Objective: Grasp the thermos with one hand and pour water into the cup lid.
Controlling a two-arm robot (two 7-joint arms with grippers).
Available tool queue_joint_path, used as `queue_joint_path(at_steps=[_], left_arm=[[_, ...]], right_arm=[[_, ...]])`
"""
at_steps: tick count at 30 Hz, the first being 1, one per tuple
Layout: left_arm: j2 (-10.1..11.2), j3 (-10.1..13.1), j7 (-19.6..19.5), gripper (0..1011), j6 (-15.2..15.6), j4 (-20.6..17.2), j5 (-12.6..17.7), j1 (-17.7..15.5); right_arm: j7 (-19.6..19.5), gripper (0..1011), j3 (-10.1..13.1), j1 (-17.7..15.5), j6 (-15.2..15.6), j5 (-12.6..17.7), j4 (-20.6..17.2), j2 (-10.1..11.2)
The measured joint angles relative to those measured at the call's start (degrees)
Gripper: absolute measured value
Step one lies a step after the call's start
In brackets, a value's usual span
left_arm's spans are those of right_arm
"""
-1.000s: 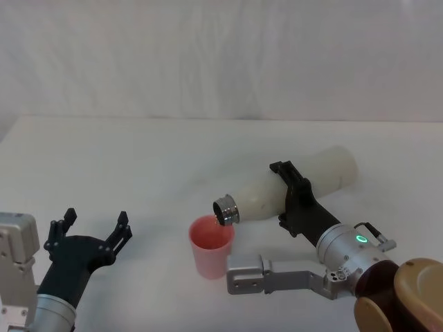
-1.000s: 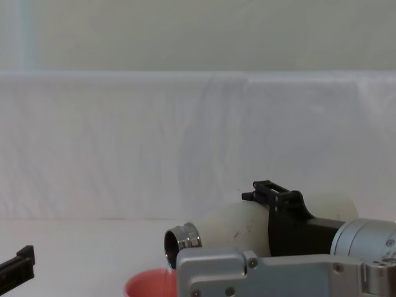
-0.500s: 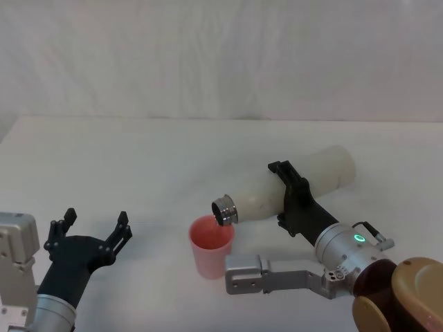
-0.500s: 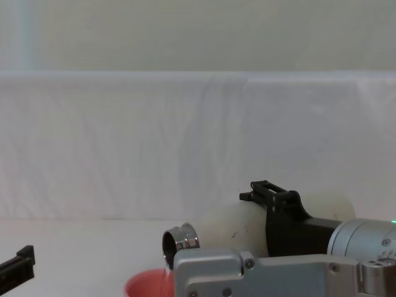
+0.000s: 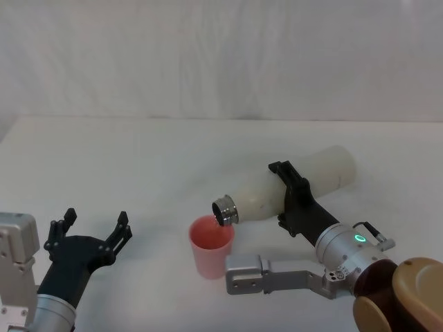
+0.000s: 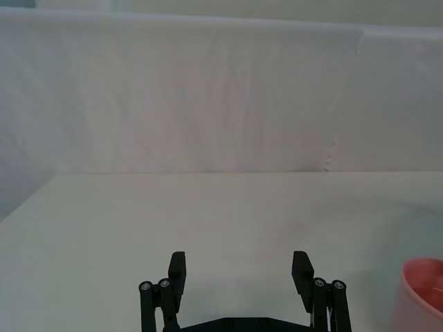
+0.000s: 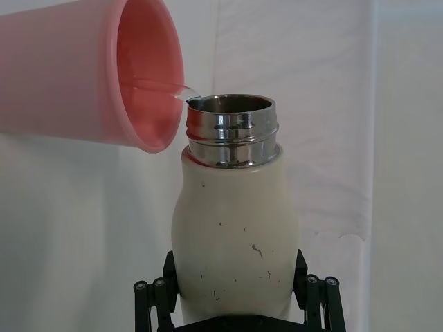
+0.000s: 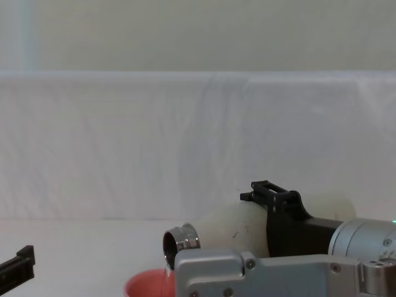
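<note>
My right gripper [image 5: 285,192] is shut on the cream-white thermos [image 5: 263,194], holding it tipped almost level with its steel neck [image 5: 223,210] over the pink cup lid [image 5: 211,245]. In the right wrist view the thermos [image 7: 235,221] sits between the fingers and a thin stream of water runs from its mouth into the cup lid [image 7: 104,76]. The chest view shows the thermos [image 8: 229,229] above the cup lid's rim [image 8: 145,286]. My left gripper [image 5: 93,227] stands open near the table's front left, apart from both; its fingertips [image 6: 176,264] frame bare table, with the cup lid [image 6: 421,294] beside.
The white table [image 5: 138,159] stretches back to a white cloth backdrop [image 5: 221,55]. My right arm's grey link [image 5: 277,273] lies low in front of the cup lid.
The thermos has barely moved; water now shows running from its neck into the cup lid. The left arm has stayed where it was.
</note>
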Motion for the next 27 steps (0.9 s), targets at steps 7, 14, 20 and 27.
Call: queue_joint_path(at_steps=[7, 14, 20, 27], left_arm=[[0.00, 0.00, 0.00, 1001, 0.00, 0.00, 0.00, 0.00], [0.00, 0.00, 0.00, 1001, 0.00, 0.00, 0.00, 0.00], [0.00, 0.00, 0.00, 1001, 0.00, 0.00, 0.00, 0.00], [0.00, 0.00, 0.00, 1001, 0.00, 0.00, 0.00, 0.00]], right_arm=[[0.05, 958, 0.00, -0.03, 0.00, 0.02, 0.00, 0.02], [0.06, 958, 0.00, -0.09, 0.05, 0.03, -0.03, 0.04], [0.05, 958, -0.02, -0.10, 0.07, 0.01, -0.05, 0.05], [0.05, 958, -0.02, -0.10, 0.06, 0.00, -0.09, 0.07]])
